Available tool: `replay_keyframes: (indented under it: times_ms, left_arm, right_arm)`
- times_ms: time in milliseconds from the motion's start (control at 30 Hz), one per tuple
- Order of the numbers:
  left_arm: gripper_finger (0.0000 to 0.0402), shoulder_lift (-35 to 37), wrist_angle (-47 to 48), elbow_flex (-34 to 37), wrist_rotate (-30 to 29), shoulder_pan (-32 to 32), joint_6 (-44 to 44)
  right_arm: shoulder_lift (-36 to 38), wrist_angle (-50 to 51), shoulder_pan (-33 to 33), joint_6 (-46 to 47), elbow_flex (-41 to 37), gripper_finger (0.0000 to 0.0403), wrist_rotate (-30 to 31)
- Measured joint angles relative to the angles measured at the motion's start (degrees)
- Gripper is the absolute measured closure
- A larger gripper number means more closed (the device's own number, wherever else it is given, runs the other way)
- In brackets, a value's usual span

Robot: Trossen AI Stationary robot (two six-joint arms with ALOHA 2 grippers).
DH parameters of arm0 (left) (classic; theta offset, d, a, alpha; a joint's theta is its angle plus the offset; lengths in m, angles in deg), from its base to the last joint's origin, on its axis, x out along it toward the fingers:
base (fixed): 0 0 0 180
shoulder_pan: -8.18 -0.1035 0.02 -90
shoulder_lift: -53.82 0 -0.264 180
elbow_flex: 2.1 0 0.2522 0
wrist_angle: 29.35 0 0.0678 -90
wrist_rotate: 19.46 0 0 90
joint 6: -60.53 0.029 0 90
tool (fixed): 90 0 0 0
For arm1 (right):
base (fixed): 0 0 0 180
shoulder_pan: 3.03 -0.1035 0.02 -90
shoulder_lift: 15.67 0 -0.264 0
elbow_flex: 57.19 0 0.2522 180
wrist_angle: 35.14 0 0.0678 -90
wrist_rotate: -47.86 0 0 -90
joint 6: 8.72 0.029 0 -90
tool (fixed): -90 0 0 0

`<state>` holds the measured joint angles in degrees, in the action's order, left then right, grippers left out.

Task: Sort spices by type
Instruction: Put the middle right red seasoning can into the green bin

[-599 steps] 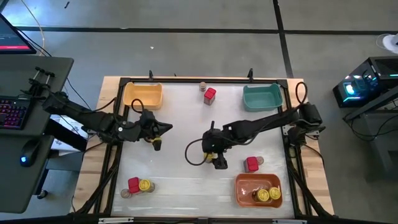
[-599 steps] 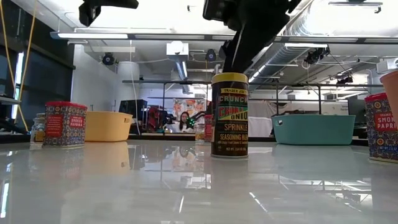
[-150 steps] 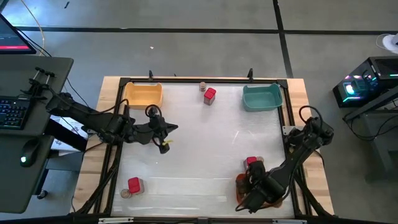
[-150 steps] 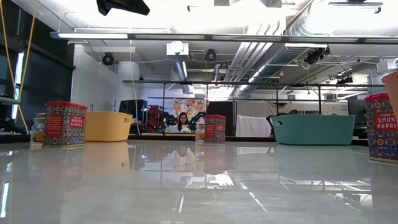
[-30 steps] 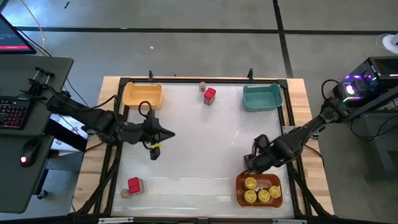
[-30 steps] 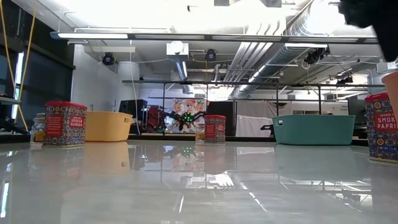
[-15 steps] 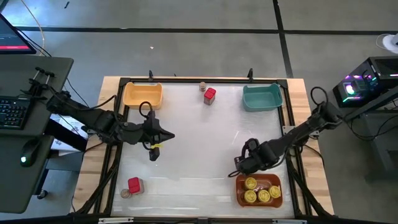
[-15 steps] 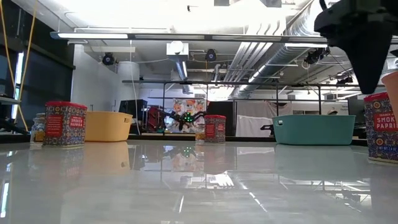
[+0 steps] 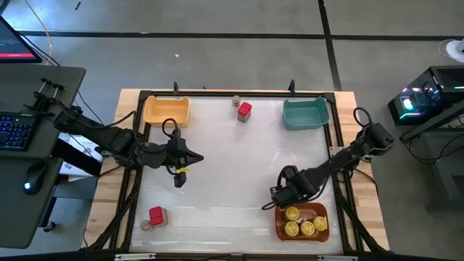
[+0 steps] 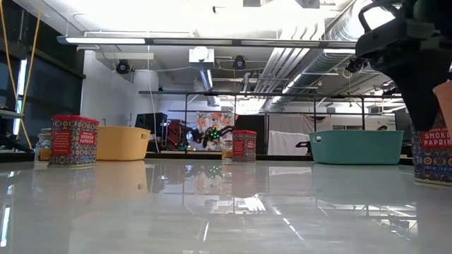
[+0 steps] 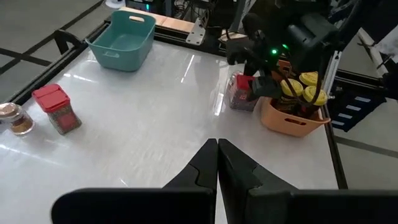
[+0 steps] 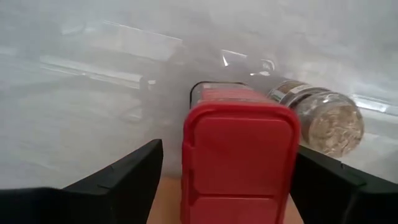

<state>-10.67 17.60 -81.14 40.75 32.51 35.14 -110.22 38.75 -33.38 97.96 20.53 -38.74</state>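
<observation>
red tin [image 12: 239,155] | R end effector [image 12: 224,171] open, straddling | L arm mid-table

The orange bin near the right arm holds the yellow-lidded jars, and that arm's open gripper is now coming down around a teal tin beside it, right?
Nearly. The tin is red, not teal; the right wrist view shows its red lid between the open fingers of the right gripper. The rest holds: the yellow-lidded jars sit in the orange bin.

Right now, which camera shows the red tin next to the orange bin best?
The right wrist view: the red boxy tin with its flat lid fills it. The left wrist view shows it small, the low view half hidden, the high view not at all.
</observation>
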Motion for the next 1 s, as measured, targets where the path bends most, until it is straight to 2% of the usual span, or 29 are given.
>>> replay_keyframes:
  times_ms: [167,300,467,600,700,867,1000]
  left_arm:
    - [0.0401,0.88,-0.04,0.0,-4.12,-0.32,3.29]
    - [0.0402,2.75,-0.18,-0.02,-3.86,-2.27,7.75]
    - [0.0401,5.0,-0.48,-0.02,-3.75,-6.41,12.3]
    - [0.0402,5.27,-0.67,-0.02,-3.15,-10.68,15.87]
    - [0.0401,4.61,-3.7,-0.04,1.75,-14.56,18.82]
    - [0.0401,1.89,-11.61,-0.07,12.56,-20.52,22.69]
    - [0.0402,-0.84,-13.59,-0.09,13.22,-24.69,23.54]
  right_arm:
    - [1.23,2.29,0.0,1.08,1.28,0.019,1.06]
    - [3.74,6.14,1.54,1.37,4.64,0.0189,5.05]
    - [8.89,11.93,9.17,-0.58,10.46,0.0189,16.96]
    - [12.58,21.95,21.57,-11.02,13.96,0.0189,22.32]
    - [15.31,24.56,33.38,-22.65,14.22,0.0189,23.9]
    - [17.41,19.08,54.61,-46.64,12.35,0.0189,21.48]
    - [16.53,13.93,69.15,-65.53,11.39,0.0189,15.92]
